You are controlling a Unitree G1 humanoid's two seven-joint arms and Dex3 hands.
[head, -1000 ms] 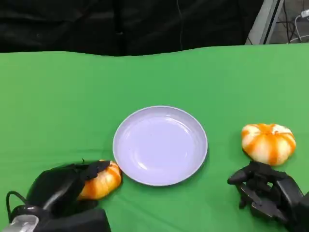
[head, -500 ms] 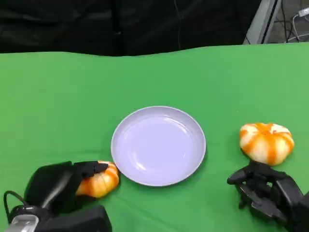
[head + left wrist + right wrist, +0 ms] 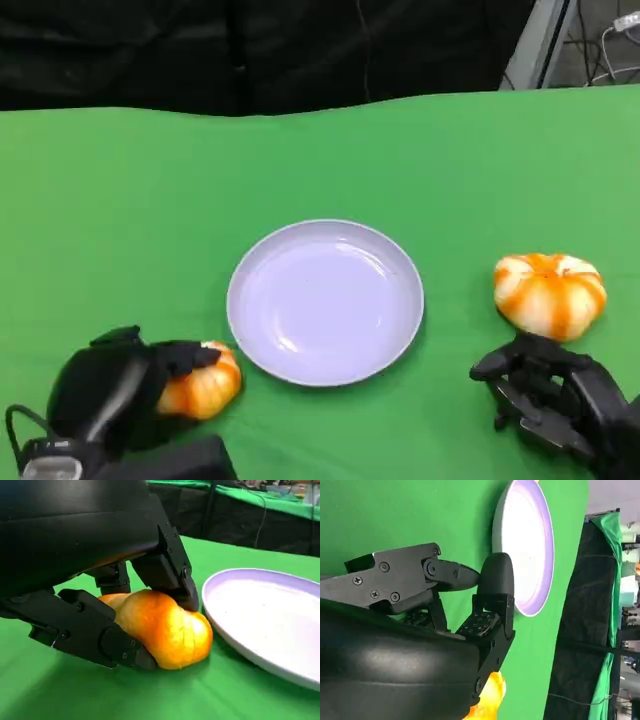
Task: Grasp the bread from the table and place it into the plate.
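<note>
A round orange-and-white bread (image 3: 203,382) lies on the green cloth just left of the lilac plate (image 3: 325,372), with a narrow gap between them. My left hand (image 3: 108,392) grips this bread from its left. In the left wrist view black fingers (image 3: 107,639) wrap the bread (image 3: 167,630) from above and below while it rests on the cloth, and the plate (image 3: 215,587) is close beside it. A second bread (image 3: 550,293) sits right of the plate. My right hand (image 3: 553,397) lies just in front of that bread, fingers curled in, holding nothing.
The green cloth (image 3: 150,220) covers the whole table up to a black curtain at the back. The right wrist view shows my right hand's fingers (image 3: 487,597), the plate (image 3: 527,545) beyond them, and a bit of the second bread (image 3: 489,701).
My left hand has drawn back a little toward the near left with the bread, opening a small gap to the plate's rim. The camera has shifted slightly. The right hand has not moved.
</note>
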